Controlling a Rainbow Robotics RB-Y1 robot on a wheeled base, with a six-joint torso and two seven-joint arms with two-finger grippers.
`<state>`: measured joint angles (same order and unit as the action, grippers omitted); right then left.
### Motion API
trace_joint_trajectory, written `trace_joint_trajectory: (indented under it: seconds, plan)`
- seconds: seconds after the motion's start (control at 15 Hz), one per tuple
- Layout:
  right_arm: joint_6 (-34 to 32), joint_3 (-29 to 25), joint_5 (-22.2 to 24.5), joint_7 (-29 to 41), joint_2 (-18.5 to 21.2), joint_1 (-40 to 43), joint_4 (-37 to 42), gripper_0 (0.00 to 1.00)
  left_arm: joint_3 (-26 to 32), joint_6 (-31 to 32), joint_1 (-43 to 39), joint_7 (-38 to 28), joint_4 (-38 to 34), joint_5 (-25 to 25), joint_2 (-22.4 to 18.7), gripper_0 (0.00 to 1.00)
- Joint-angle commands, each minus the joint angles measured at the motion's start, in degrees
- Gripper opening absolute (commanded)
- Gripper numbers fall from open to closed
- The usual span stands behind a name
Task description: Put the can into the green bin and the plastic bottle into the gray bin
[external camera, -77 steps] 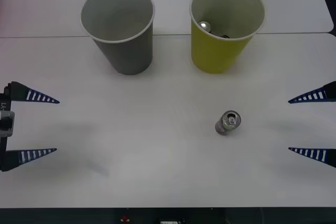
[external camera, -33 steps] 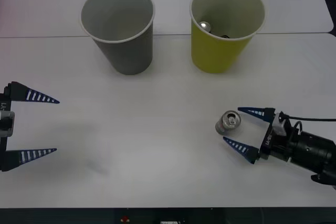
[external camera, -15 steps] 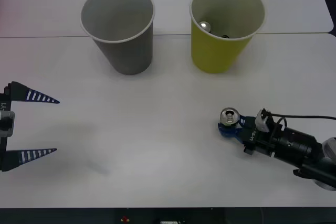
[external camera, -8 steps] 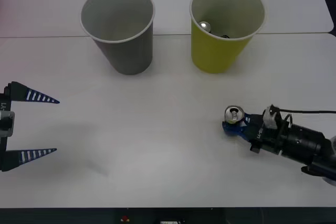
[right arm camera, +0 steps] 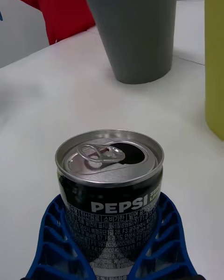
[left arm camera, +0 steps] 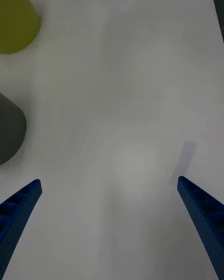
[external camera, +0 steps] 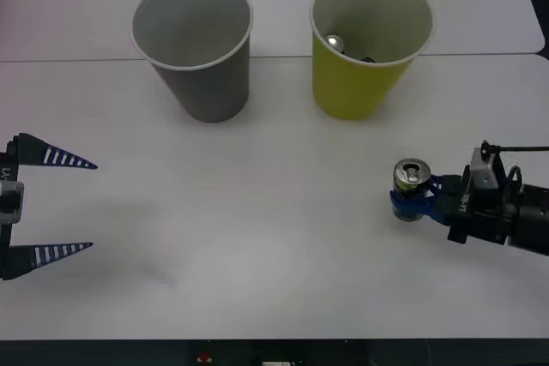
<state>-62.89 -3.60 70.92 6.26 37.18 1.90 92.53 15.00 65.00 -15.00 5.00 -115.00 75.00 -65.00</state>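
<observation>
Holding the can (external camera: 411,186) upright, your right gripper (external camera: 419,204) sits lower right of the green bin (external camera: 371,45); left gripper (external camera: 64,205) idles wide.

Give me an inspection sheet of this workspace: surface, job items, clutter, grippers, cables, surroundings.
Surface: white table, seam line behind the bins.
Job's things: can upright, opened, held; green bin upright, holds a small metal object; gray bin upright.
Clutter: nothing seen.
Grippers: right gripper shut on the can, near the table's right side; left gripper parked at the left edge, jaws open.
Cables: black cable on the right wrist.
Surroundings: red object beyond the table.
</observation>
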Motion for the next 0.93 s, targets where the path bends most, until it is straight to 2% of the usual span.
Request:
trace_joint_trajectory:
  seconds: [0.07, 0.4, 0.67, 0.93]
  plan:
    - [1.02, -3.87, 7.21, 14.13, 1.05, 3.72, 10.92, 0.00, 0.00, 0.00, 0.00, 0.00, 0.00, 0.00, 0.00, 1.00]
    - [-0.04, -8.09, 16.88, 33.02, 1.84, 4.69, 21.64, 0.00, 0.00, 0.00, 0.00, 0.00, 0.00, 0.00, 0.00, 1.00]
    - [-7.86, -13.27, 25.58, 49.46, 2.11, 3.54, 30.43, 0.00, 0.00, 0.00, 0.00, 0.00, 0.00, 0.00, 0.00, 1.00]
    - [-14.10, -14.06, 27.87, 61.15, 5.18, -2.08, 32.27, 0.00, 0.00, 0.00, 0.00, 0.00, 0.00, 0.00, 0.00, 1.00]
